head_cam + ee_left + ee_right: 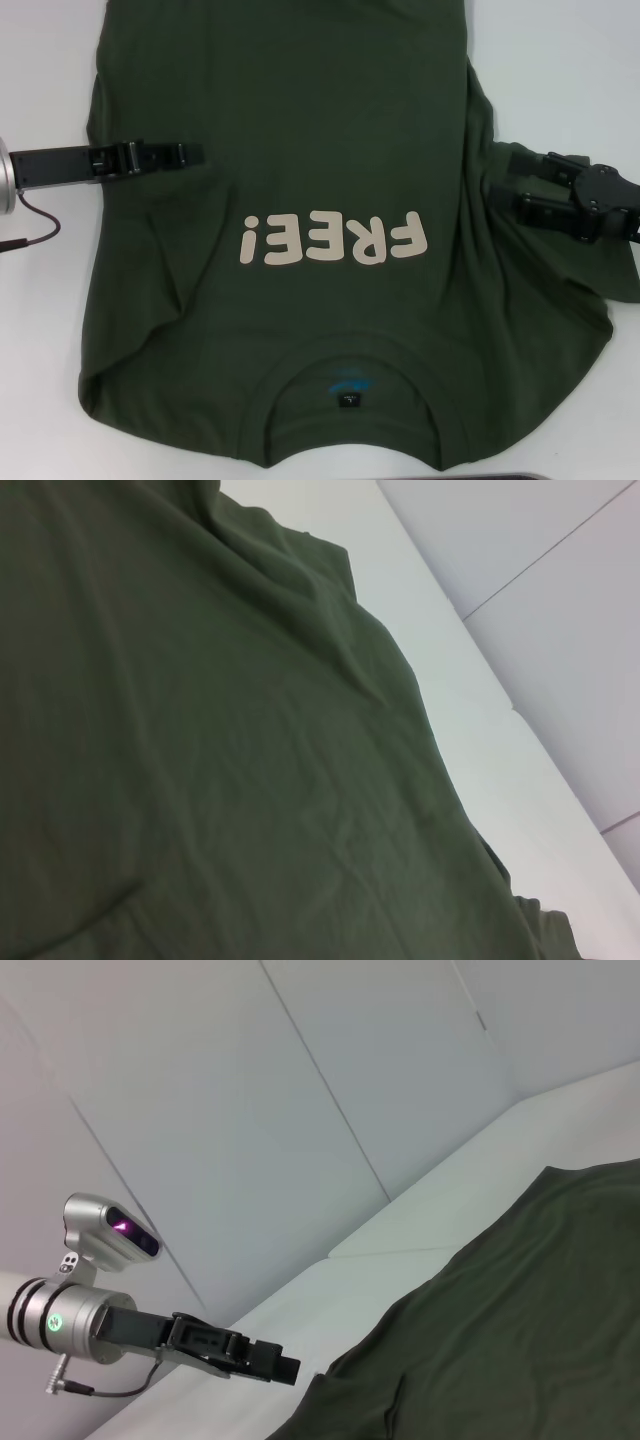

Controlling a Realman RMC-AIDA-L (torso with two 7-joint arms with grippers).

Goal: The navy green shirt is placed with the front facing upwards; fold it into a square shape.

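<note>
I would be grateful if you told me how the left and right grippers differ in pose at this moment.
The left gripper reaches in level from the shirt's left edge, fingers together and lying over the navy green shirt; the right gripper comes in angled, its fingers spread apart. The left sits over flat fabric, the right beside bunched folds at the shirt's right edge. Both are black and point inward at mid-shirt.

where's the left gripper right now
In the head view the left gripper reaches in from the robot's left, lying flat over the navy green shirt near its left edge, above the "FREE!" lettering.
</note>
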